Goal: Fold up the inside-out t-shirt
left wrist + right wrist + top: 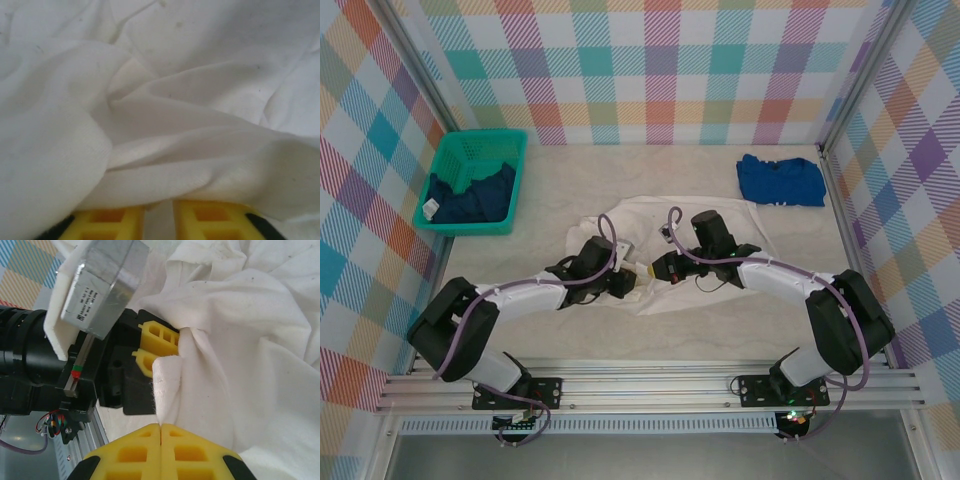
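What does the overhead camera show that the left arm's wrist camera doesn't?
Overhead: the right gripper, a green basket holding a dark navy garment, and a blue shirt at far right. Left wrist: close-up creases, with its yellow fingers nipping a fold. Shared: the white t-shirt and the left gripper.

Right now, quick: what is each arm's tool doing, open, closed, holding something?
Left tool: closed on a fold of the white t-shirt.
Right tool: closed; a shirt fold meets its tips, but whether it grips cannot be told.
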Controlling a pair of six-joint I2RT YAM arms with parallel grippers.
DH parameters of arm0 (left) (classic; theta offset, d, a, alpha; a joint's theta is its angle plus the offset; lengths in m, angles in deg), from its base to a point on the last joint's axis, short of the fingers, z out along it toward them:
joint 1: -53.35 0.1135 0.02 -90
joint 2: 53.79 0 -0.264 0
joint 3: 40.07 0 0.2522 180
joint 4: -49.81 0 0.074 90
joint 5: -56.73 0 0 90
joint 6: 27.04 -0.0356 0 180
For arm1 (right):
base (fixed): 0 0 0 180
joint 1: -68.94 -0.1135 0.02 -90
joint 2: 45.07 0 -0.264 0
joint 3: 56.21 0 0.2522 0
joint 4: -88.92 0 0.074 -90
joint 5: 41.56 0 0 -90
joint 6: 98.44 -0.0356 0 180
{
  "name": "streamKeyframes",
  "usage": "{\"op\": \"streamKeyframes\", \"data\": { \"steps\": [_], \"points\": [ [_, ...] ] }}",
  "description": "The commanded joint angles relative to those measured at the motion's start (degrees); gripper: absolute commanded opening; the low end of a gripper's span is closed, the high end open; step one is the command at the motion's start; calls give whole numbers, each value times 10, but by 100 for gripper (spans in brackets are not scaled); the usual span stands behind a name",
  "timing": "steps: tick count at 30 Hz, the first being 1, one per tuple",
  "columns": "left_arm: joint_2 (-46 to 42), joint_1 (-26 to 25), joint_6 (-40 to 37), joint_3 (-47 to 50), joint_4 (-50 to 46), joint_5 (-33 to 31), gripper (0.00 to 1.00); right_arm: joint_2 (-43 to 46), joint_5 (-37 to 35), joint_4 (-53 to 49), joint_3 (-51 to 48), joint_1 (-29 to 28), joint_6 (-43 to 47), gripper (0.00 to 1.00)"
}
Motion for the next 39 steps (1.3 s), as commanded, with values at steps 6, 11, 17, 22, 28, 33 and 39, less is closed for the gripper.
{"op": "streamKeyframes", "data": {
  "steps": [6, 11, 17, 22, 28, 33, 39],
  "points": [
    [-48, 20, -2, -29, -20, 86, 0, 18, -64, -53, 20, 8, 24, 0],
    [-125, 22, 25, -74, -165, 135, 0, 33, -139, -100, 35, 7, 85, 0],
    [-173, 24, 65, -153, -341, 144, 0, 34, -189, -134, 65, 4, 126, 0],
    [-171, 25, 84, -180, -381, 174, 0, 15, -256, -194, 105, -8, 116, 3],
    [-184, 44, 107, -171, -375, 193, 0, 38, -296, -286, 120, -13, 111, 25],
    [-184, 54, 127, -159, -357, 196, 0, 113, -110, -212, 55, -21, 83, 41],
    [-181, 55, 136, -160, -344, 200, 0, 117, -103, -113, -7, -92, -11, 50]
  ]
}}
